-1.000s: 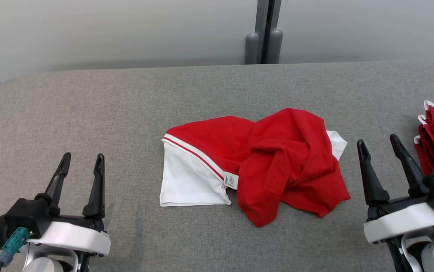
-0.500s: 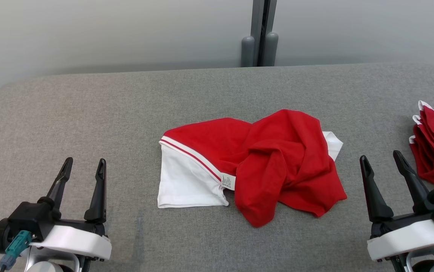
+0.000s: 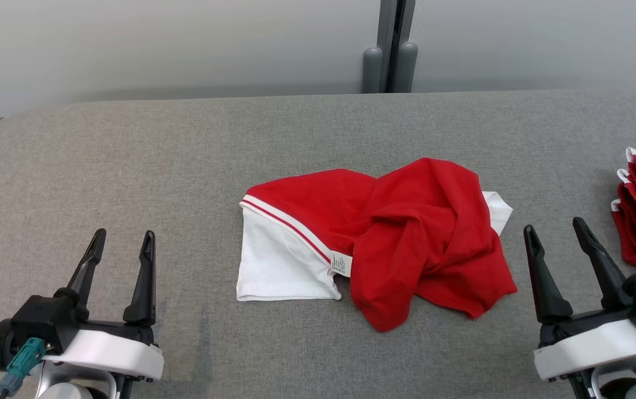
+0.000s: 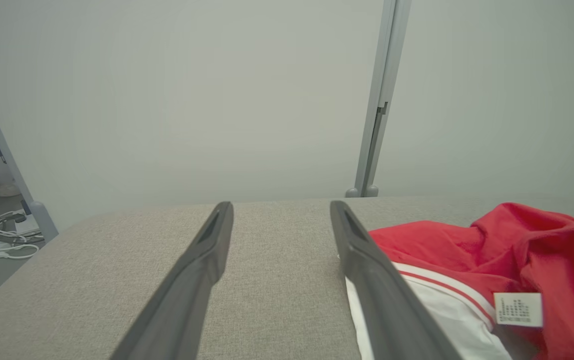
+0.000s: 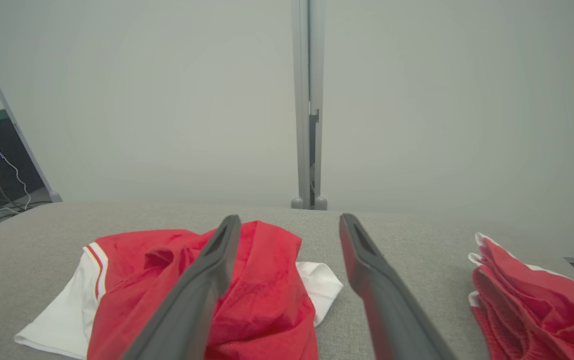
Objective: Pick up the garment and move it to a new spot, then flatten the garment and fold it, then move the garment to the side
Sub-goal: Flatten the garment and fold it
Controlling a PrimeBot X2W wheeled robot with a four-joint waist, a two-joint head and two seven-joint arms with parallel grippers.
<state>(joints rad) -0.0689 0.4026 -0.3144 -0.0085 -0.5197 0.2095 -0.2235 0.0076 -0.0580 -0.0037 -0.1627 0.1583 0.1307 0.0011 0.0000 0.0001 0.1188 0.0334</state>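
The crumpled red-and-white fabric garment (image 3: 384, 244) lies at the centre of the grey cloth-covered bench (image 3: 129, 155), ungrasped. The left end effector (image 3: 123, 235) at 8 o'clock and right end effector (image 3: 553, 225) at 4 o'clock gape wide, holding nothing. Seemingly nothing is done: lifting, flattening, folding and setting aside all remain.

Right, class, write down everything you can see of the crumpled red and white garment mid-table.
The garment is soft red fabric with a white panel edged by striping and a small white label. A white corner pokes out on the robot's right. It lies crumpled and twisted on the grey table, touching only that.
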